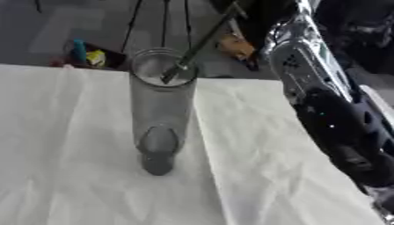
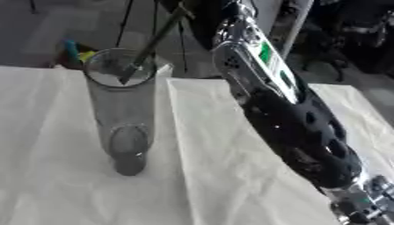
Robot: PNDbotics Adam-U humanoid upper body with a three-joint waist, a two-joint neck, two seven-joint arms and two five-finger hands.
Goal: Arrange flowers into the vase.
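A tall clear glass vase (image 1: 160,110) stands upright on the white cloth (image 1: 69,145). A thin dark flower stem (image 1: 202,43) slants down from the upper right, and its lower end sits inside the vase mouth (image 2: 122,67). My right arm (image 2: 296,118) reaches from the lower right up to the top edge, to the right of the vase. My right hand (image 1: 260,17) is only a dark shape at the top, beside the stem's upper end. The flower head is out of view. My left hand does not show.
The cloth's far edge (image 1: 46,68) runs just behind the vase. Beyond it lie a dark floor with thin black stand legs (image 1: 132,26), a blue and yellow item (image 1: 86,55), and an orange-brown object (image 1: 235,46).
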